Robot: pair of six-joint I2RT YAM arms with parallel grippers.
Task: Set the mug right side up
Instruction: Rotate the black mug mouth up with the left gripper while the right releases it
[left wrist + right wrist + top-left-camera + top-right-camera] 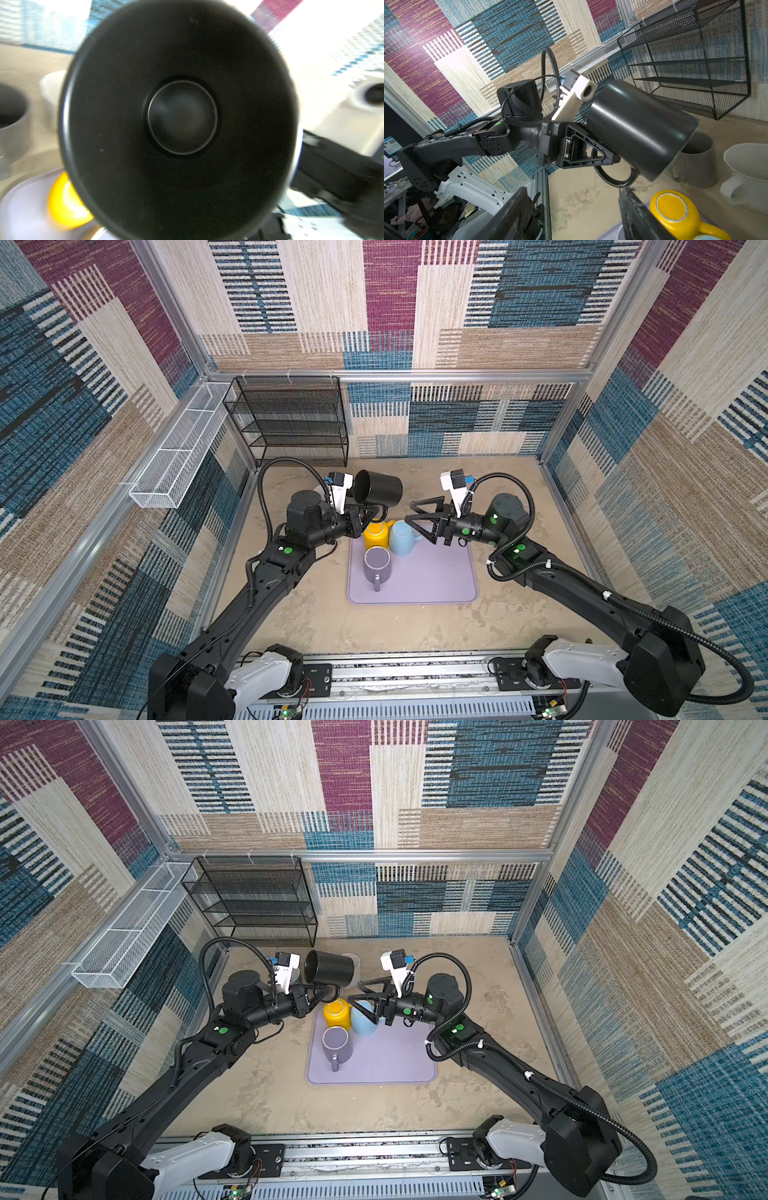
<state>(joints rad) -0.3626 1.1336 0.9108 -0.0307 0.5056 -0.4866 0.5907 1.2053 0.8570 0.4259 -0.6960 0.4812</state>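
A black mug [380,488] [332,968] hangs tilted on its side above the table, behind the mat. Its mouth faces the left wrist camera, whose view its dark inside [180,118] fills. My left gripper [372,514] [326,992] [604,158] is shut on the mug's ring handle [612,178], under the body [639,128]. My right gripper [409,512] [354,991] [571,199] stands open just right of the mug, holding nothing. Its fingertips are apart from the mug.
On the lilac mat [436,576] stand a yellow mug [376,534] bottom up, a light blue mug [402,537] and a bottom-up grey-purple mug [377,566]. A grey mug [697,164] and a white one [747,166] sit behind. A black mesh rack [291,418] and a white wire basket [178,452] line the back left.
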